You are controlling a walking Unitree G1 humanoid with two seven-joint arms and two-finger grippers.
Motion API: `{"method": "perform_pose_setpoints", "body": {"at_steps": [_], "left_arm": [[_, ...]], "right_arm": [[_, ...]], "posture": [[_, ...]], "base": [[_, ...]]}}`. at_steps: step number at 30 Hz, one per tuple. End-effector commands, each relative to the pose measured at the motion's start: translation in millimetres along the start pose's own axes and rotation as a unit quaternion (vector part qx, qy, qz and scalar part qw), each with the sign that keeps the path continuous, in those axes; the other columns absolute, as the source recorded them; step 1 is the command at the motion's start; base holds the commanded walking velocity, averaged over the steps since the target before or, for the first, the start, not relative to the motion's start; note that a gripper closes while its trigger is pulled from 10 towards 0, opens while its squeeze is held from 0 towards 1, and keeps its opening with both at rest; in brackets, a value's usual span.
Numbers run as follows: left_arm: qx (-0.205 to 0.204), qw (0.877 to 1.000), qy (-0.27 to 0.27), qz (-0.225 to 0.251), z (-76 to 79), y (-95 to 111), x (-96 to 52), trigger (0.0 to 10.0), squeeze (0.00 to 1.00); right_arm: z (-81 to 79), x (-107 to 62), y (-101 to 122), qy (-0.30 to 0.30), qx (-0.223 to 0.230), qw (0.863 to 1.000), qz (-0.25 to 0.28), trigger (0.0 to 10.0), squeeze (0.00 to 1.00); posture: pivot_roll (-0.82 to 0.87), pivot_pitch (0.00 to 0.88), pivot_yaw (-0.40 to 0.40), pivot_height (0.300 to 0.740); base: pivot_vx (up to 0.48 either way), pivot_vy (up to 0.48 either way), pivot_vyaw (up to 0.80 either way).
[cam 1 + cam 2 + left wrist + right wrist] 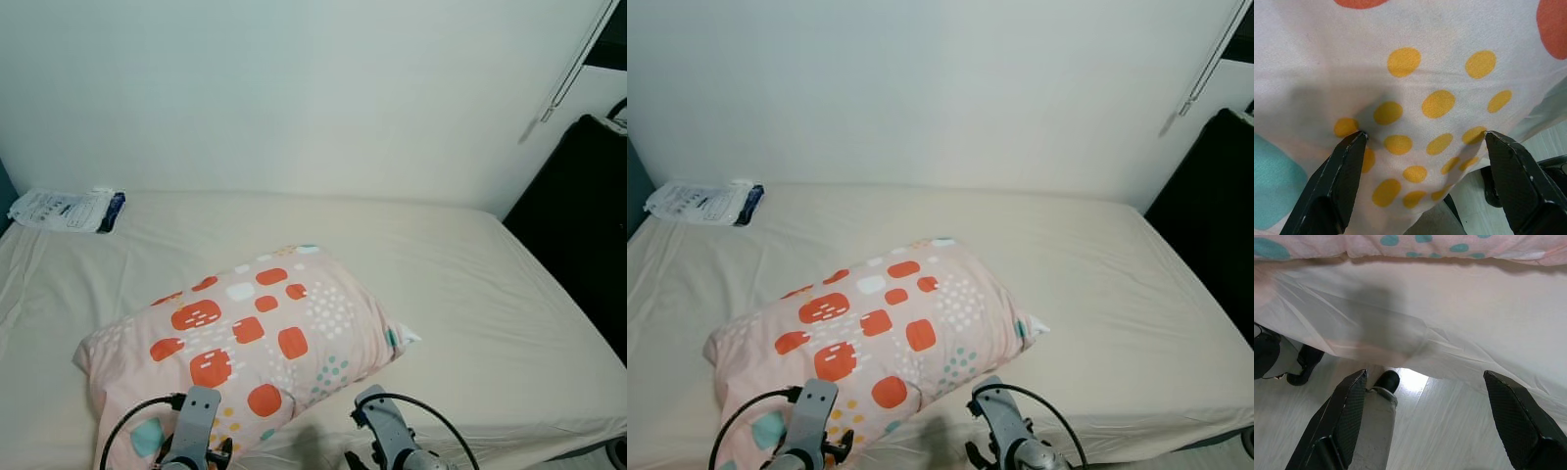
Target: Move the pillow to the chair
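A plump, soft pink fabric pillow with orange blocks, white and teal dots (250, 338) lies on the cream-sheeted bed (470, 284), towards six o'clock of the mattress, its long axis running from about seven o'clock up to one o'clock. A white plastic packet with dark print (67, 210) rests near the wall at ten o'clock, well apart from it.

The left gripper (1422, 147) has its fingers spread wide, tips hovering over the yellow-dotted near corner of the pillow, gripping nothing yet. The right gripper (1425, 406) is likewise spread open and empty, hovering by the overhanging sheet edge just beside the pillow's near long edge, with pale floorboards (1440, 440) below.

The pillow looks light, squashy and floppy; a single pinch will probably let it sag. Pinching a deep fold of cover and filling at both near corners seems safest.
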State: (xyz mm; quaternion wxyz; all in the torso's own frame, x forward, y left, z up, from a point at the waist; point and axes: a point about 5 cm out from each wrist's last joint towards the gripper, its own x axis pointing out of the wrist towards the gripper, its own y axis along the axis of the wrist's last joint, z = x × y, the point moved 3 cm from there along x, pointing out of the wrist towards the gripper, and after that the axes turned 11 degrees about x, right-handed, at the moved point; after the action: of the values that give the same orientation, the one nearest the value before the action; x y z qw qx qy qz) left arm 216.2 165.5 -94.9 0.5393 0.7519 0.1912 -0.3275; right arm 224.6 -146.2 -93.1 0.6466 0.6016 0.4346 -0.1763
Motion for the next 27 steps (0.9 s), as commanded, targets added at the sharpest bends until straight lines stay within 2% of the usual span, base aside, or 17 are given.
{"method": "perform_pose_setpoints", "body": {"at_steps": [1,27], "left_arm": [[0.006,1.0,-0.01,-0.005,6.3,-1.1,0.2,10.0,0.0],[0.007,1.0,-0.012,-0.005,8.0,-0.6,0.3,10.0,0.0]], "right_arm": [[3.2,-0.4,0.7,-0.007,0.007,1.0,-0.001,10.0,0.0],[4.9,-0.6,2.1,-0.009,0.001,1.0,-0.001,10.0,0.0]], "posture": [[0.11,0.0,-0.134,0.74],[0.11,0.0,-0.137,0.74]], "base": [[0.0,0.0,0.0],[0.0,0.0,0.0]]}}
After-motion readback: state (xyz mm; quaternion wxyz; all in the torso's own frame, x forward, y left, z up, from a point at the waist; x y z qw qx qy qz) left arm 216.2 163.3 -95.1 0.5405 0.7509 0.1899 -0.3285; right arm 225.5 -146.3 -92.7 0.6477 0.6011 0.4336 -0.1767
